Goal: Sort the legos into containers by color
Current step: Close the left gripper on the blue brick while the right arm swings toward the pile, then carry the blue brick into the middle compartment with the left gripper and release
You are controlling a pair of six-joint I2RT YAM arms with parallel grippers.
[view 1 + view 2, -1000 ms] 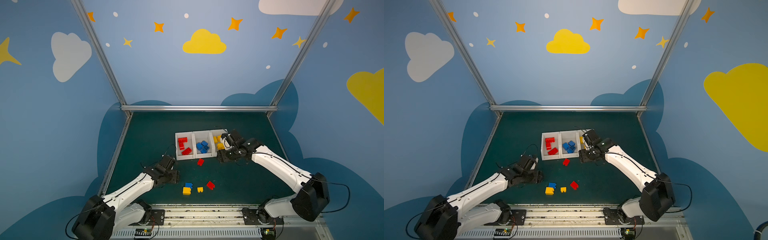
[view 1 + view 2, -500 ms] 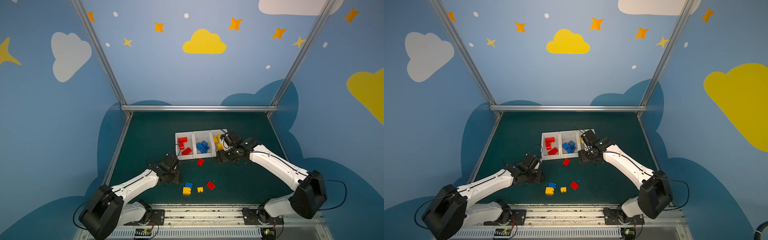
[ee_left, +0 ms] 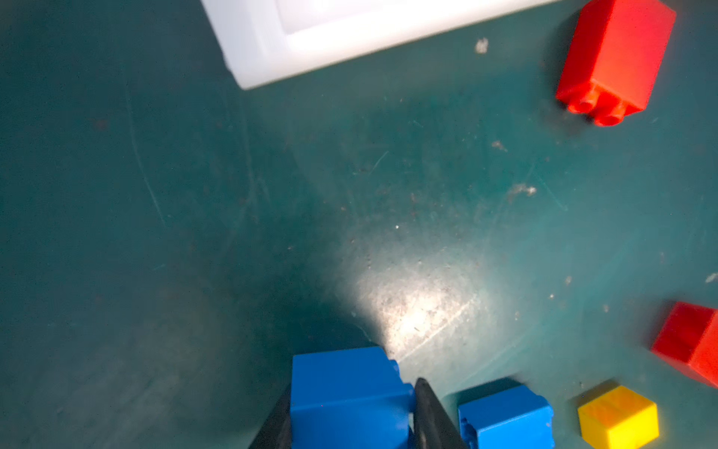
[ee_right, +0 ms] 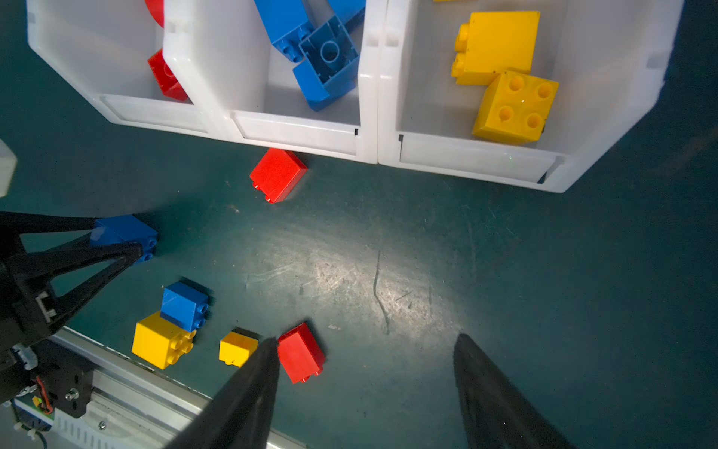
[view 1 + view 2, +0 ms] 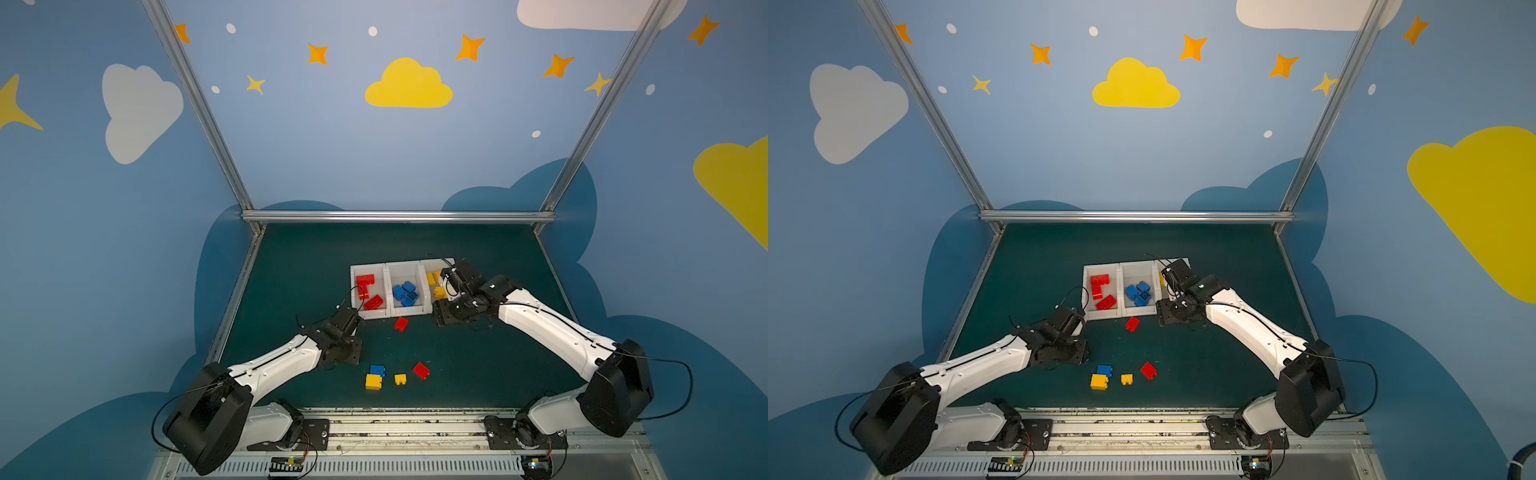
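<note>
My left gripper (image 3: 353,388) is shut on a blue lego (image 3: 342,373) low over the green mat; the right wrist view shows the fingers (image 4: 116,254) pinching it. In both top views the gripper body hides that lego. Loose on the mat lie a red lego (image 5: 401,323) near the bins, another red lego (image 5: 420,370), a blue lego (image 5: 377,370), a large yellow lego (image 5: 373,381) and a small yellow lego (image 5: 400,378). My right gripper (image 4: 365,340) hangs open and empty above the mat, in front of the yellow bin (image 4: 466,159).
Three white bins stand side by side: the red bin (image 5: 357,270), the blue bin (image 5: 401,266) and the yellow bin (image 5: 432,262), each with legos of its colour. The metal rail (image 5: 395,419) runs along the mat's front edge.
The left gripper's jaws have closed onto the blue lego, and the left arm has moved slightly toward the bins. The right gripper has drifted slightly and stayed open. The loose legos have not moved.
</note>
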